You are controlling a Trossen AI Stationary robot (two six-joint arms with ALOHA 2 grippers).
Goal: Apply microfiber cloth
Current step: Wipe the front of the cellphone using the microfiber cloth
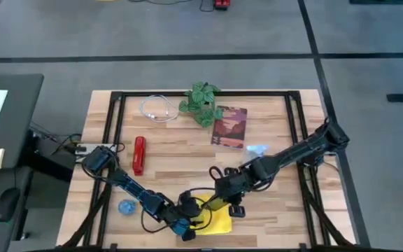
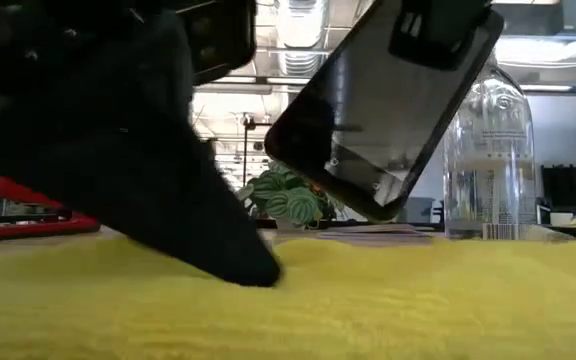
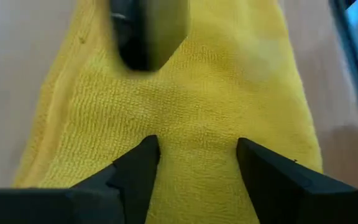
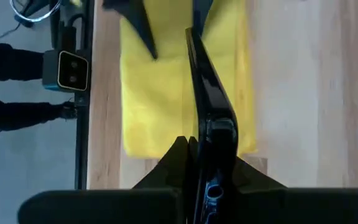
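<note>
The bright yellow, soft, roughly square microfiber cloth [image 1: 217, 218] lay flat at the table's near edge, pressed by the left gripper [image 3: 194, 163], whose fingers stood apart. The black glossy smartphone [image 2: 380, 108] was clamped edgewise in the right gripper [image 4: 197, 158] and held tilted just above the cloth. The cloth was judged light and limp, likely to bunch, and best pinned or pinched at an edge.

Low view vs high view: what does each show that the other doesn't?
Only the low view shows the smartphone tilted, its lower corner clear of the microfiber cloth. Only the high view shows the whole table, white cable and blue disc. Both show the cloth, plant and red stapler.
</note>
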